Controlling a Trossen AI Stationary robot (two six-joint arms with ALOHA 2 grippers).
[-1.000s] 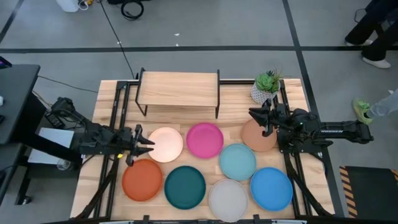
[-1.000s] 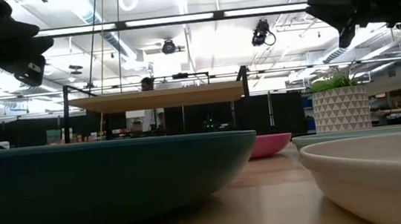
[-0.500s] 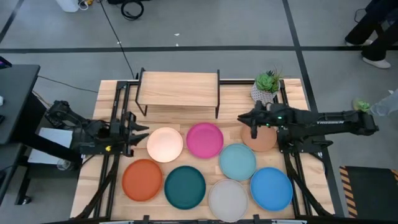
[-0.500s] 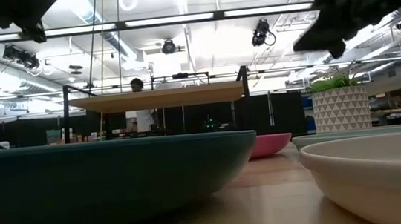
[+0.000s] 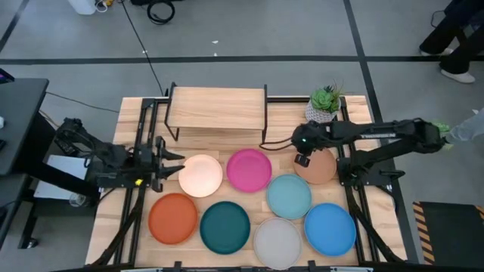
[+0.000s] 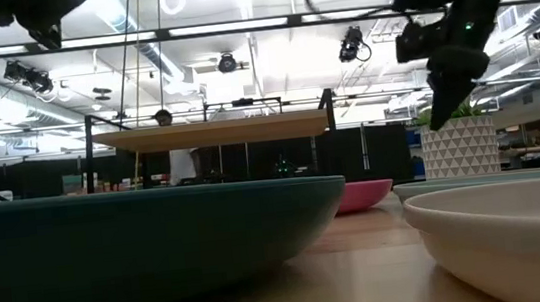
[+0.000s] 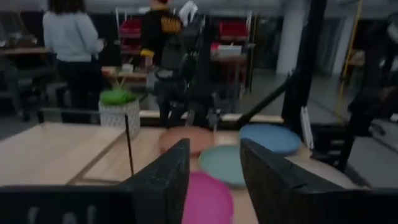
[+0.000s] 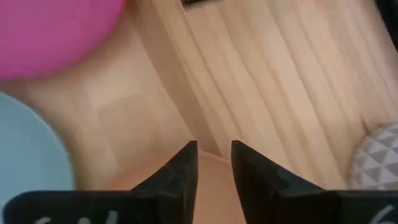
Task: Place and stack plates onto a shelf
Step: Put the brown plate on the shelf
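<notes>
Left claw (image 5: 172, 164) hangs released at the table's (image 5: 136, 121) left edge, just beside the peach plate (image 5: 201, 175). Right claw (image 5: 303, 159) points down over the tan plate's (image 5: 318, 168) far-left rim, fingers parted, gripping nothing. The shelf (image 5: 218, 109) stands at the far side.

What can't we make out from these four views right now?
- High view: the right gripper hides part of the tan plate, so contact between them cannot be judged.
- Low view: the dark teal plate and pale grey plate fill the foreground, hiding most other plates.
- Right wrist view: the shelf is cut off at the edge.
- Left wrist view: people behind are blurred.
</notes>
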